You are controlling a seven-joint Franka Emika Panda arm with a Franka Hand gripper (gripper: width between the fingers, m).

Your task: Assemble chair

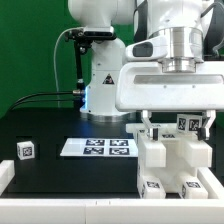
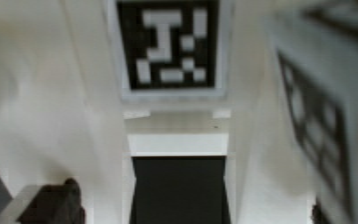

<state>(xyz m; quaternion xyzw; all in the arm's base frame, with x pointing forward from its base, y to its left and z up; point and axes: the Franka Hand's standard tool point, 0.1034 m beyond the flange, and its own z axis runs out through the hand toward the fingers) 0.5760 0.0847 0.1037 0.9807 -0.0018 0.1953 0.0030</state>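
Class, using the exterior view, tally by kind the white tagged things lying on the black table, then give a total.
Thin flat white marker board: 1
Small white tagged block, alone at the exterior view's left: 1
Cluster of white tagged chair parts, at the exterior view's right: 1 (separate parts cannot be counted)
Total: 3

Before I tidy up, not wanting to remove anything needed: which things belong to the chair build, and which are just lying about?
Job: stacked white chair parts; small tagged white part.
Not the job: marker board, a rig fixture; black cable.
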